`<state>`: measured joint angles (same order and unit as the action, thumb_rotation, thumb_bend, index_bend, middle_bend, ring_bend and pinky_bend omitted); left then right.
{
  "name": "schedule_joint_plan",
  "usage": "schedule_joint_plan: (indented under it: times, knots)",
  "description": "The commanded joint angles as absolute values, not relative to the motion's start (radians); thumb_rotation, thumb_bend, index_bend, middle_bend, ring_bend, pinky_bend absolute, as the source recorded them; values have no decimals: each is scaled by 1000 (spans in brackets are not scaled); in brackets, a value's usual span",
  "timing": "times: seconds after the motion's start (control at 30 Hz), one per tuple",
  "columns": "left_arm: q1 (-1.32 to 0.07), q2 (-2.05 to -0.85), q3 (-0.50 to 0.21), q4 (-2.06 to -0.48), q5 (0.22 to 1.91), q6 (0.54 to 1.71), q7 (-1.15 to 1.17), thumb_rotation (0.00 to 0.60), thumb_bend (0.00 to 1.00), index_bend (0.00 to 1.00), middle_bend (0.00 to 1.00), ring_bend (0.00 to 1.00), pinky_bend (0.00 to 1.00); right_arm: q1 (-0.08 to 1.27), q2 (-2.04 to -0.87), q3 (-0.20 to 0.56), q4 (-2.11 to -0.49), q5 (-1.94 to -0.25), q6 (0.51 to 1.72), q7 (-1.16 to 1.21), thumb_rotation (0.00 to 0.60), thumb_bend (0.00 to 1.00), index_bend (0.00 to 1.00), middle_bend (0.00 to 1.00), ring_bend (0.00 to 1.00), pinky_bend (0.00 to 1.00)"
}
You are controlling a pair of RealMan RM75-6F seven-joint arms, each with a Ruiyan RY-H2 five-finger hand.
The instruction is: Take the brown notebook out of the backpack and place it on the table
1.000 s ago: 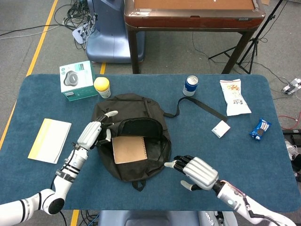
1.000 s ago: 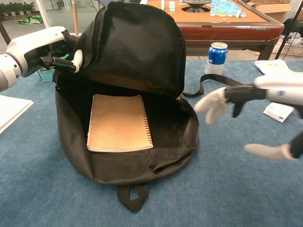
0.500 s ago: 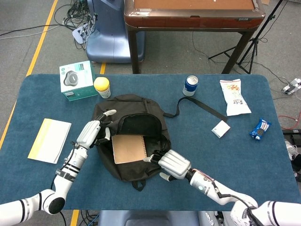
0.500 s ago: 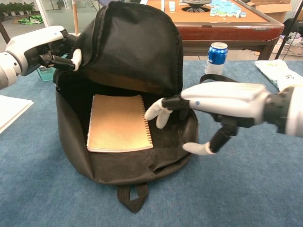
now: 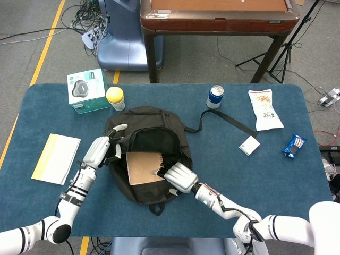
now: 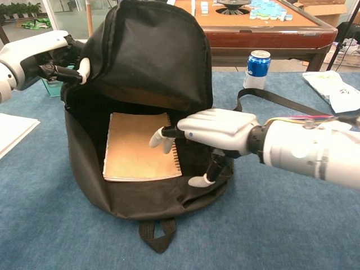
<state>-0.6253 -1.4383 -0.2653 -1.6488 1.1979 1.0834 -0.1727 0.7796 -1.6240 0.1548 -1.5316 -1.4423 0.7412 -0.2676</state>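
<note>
Holding the flap of the backpack (image 6: 152,62) up at its far-left edge, the left hand (image 6: 53,53) keeps the mouth open so the brown notebook (image 6: 138,149) lies exposed, flat inside. Right hand (image 6: 216,135) reaches in over the spiral edge, fingers spread, thumb curled below, nothing gripped. Hard to tell whether fingertips touch the cover. Notebook's near edge lies in plain view inside the bag's lip.

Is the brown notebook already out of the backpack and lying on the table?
No, the brown notebook lies inside the open backpack.
</note>
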Motion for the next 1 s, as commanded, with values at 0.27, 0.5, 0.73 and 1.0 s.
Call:
schedule_joint_plan:
  times: [0.27, 0.5, 0.73, 1.0]
  knots:
    - [-617, -1431, -269, -1671, 1186, 1092, -162, 600, 719, 586, 138, 138, 90, 818, -1759, 158, -1363, -1428, 805, -315, 600, 229, 237, 268, 154, 288]
    - [-616, -1428, -270, -1682, 1180, 1093, -151, 600, 719, 583, 138, 138, 90, 828, -1824, 154, -1270, -1414, 828, -316, 600, 166, 237, 245, 154, 289]
    - [-613, -1423, -272, -1685, 1176, 1090, -155, 600, 720, 581, 138, 138, 90, 833, -1866, 149, -1205, -1413, 854, -312, 600, 110, 237, 175, 120, 260]
    - [-609, -1420, -271, -1687, 1173, 1088, -160, 600, 719, 579, 138, 138, 90, 847, -1902, 143, -1149, -1418, 862, -312, 600, 106, 236, 156, 102, 248]
